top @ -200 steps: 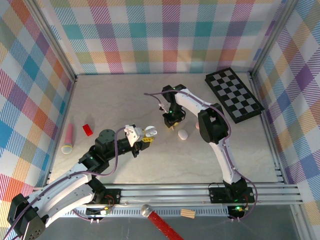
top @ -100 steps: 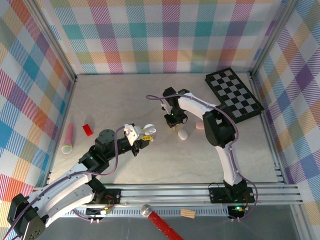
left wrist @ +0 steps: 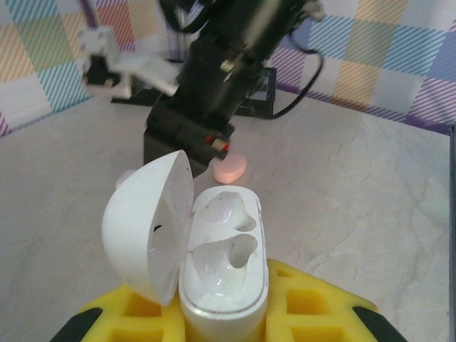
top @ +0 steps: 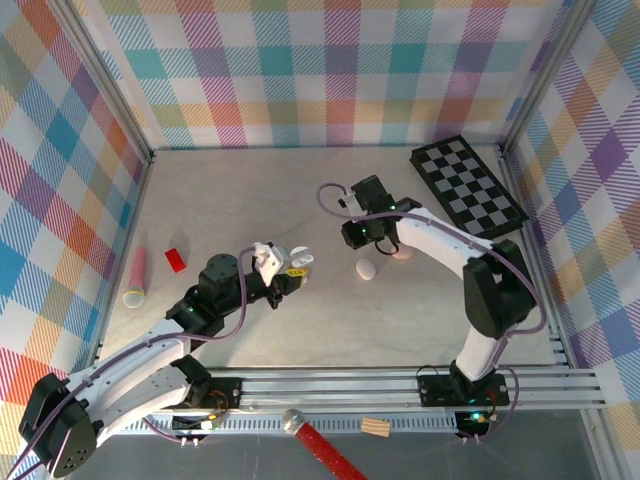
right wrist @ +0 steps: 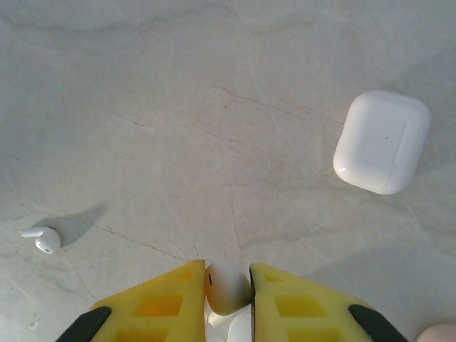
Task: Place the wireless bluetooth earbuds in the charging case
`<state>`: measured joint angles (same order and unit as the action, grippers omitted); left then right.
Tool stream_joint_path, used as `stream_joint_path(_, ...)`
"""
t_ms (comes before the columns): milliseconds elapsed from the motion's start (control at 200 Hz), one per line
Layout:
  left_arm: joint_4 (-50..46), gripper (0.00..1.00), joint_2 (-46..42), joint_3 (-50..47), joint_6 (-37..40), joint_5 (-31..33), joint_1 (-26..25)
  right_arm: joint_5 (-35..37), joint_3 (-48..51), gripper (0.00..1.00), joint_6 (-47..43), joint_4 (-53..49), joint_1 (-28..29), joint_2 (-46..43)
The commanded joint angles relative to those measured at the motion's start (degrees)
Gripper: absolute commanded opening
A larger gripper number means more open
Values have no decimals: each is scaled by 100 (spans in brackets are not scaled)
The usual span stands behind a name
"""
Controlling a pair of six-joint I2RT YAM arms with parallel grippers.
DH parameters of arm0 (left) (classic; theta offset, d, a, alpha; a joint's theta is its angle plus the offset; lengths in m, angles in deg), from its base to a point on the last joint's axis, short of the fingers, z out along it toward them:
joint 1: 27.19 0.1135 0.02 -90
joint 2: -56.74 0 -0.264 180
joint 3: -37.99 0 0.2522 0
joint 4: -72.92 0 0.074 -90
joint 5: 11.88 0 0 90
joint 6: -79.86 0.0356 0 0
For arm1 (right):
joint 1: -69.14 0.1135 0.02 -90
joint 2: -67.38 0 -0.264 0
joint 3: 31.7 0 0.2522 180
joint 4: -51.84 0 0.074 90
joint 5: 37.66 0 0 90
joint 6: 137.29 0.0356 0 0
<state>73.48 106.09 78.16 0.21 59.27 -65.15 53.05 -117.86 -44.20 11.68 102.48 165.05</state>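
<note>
Left wrist view first: our left end effector (left wrist: pixel 217 308) is squeezed in narrow on the white charging case (left wrist: pixel 224 246), with a yellow pad on either side of its base. The case stands upright with its lid (left wrist: pixel 146 228) swung open to the left, and we can see both sockets inside are bare. Behind it a pink case (left wrist: pixel 229 167) lies on the tabletop (left wrist: pixel 370 185), just below the blurry black bulk of the other arm.

Over on the right wrist camera, the right end effector (right wrist: pixel 228 274) has its yellow fingers pinched close around a white earbud (right wrist: pixel 226 292), so that one's held, up off the marble surface. A second earbud (right wrist: pixel 44 239) lies loose on the tabletop off to the left, well apart, and a closed white case (right wrist: pixel 382 141) sits at upper right.

From the top camera we see the two arms near mid-table, the left end effector (top: pixel 293 270) holding its open case up, the right end effector (top: pixel 358 238) a bit beyond it. The closed white case (top: pixel 366 268) lies close by the right one. A checkerboard (top: pixel 467 190) lies at the far right, and a pink tube (top: pixel 137 275) and a red block (top: pixel 176 260) lie by the left wall.
</note>
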Motion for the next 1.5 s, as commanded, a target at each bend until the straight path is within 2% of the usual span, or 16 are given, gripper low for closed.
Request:
stream_joint_path(0,384,0,215,156,-232,-415,171,-221,451,20,174,752,1,-624)
stream_joint_path(325,249,0,951,669,-86,-727,267,-543,1170,20,-31,1058,97,-2050)
stream_joint_path(625,475,0,1439,921,-173,-1009,263,-430,1105,20,-427,959,609,-2692)
stream_joint_path(845,500,0,1552,1014,-268,-1033,262,-508,1095,20,-537,1129,872,-2832)
stream_joint_path(1495,624,0,1615,1015,-314,-1138,262,-1170,903,20,-182,1466,959,-2446)
